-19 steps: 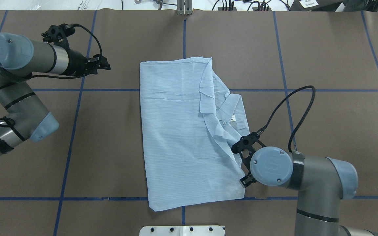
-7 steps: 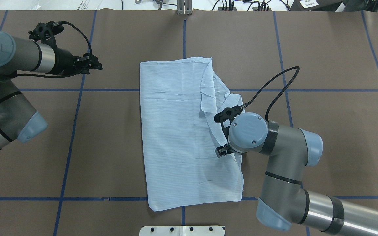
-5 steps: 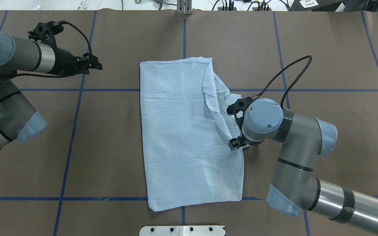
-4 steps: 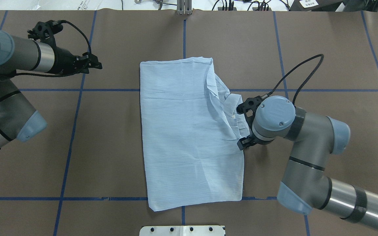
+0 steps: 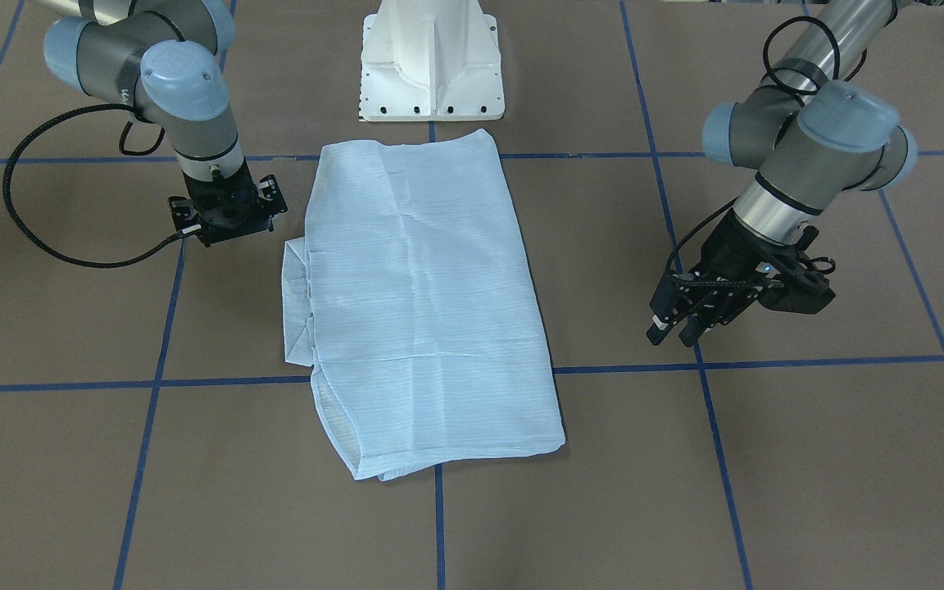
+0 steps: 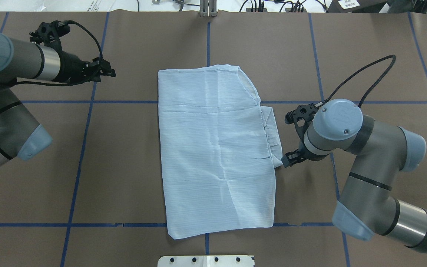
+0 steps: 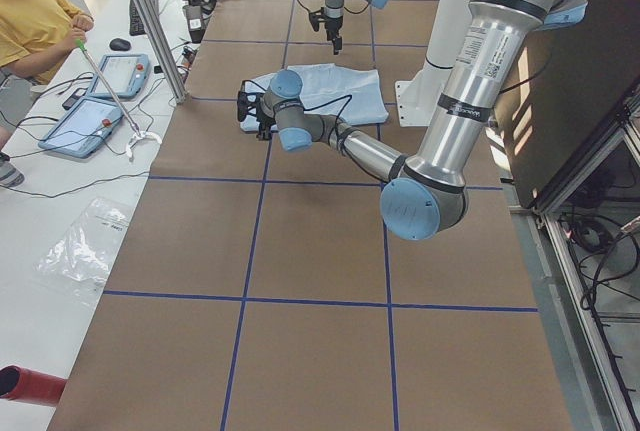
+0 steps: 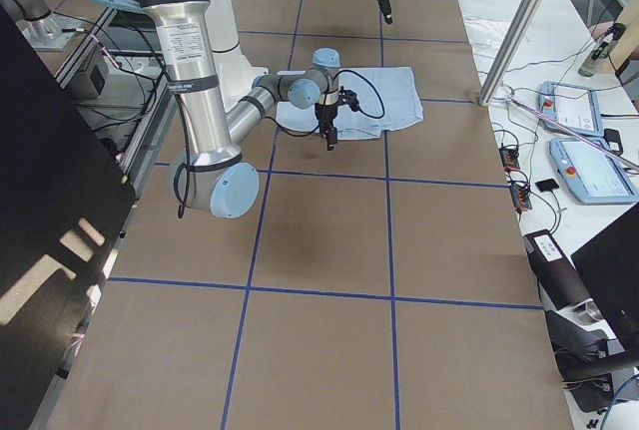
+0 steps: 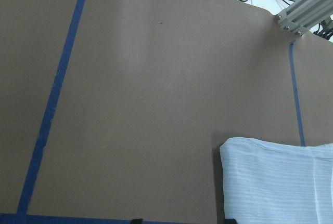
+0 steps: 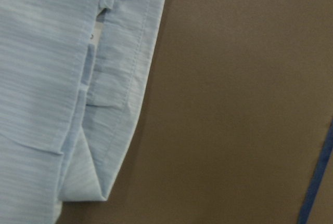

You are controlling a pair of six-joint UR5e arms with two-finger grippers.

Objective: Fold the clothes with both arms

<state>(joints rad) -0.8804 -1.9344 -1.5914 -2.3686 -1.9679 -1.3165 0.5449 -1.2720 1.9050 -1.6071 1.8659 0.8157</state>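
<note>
Overhead exterior — shirt [image 6: 215, 148] lengthwise near-to-far, collar [image 6: 271, 128] at its right edge

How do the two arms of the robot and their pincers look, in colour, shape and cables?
The left arm and the right arm are jointed grey metal tubes with round light-blue caps at the joints and thin black bands. Each ends in a black two-finger pincer: the left pincer, the right pincer. A black braided cable loops out from each wrist.
</note>
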